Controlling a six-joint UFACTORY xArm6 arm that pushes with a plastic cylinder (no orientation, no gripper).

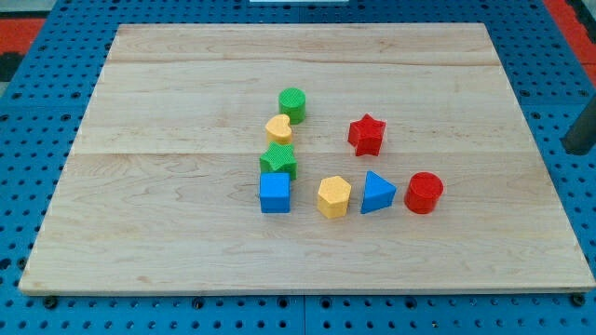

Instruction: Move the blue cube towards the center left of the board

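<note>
The blue cube (275, 193) sits on the wooden board (168, 102), a little left of and below its middle. A green star (279, 160) touches its top side. Above that are a yellow heart (277, 127) and a green cylinder (292, 103). To the cube's right lie a yellow hexagon (333, 196), a blue triangle (376, 193) and a red cylinder (424, 193). A red star (366, 134) lies further up. A dark rod shows at the view's right edge; my tip (577, 151) is off the board, far right of all blocks.
The board rests on a blue pegboard table (37, 167) that surrounds it. A red strip (23, 20) shows at the view's top corners.
</note>
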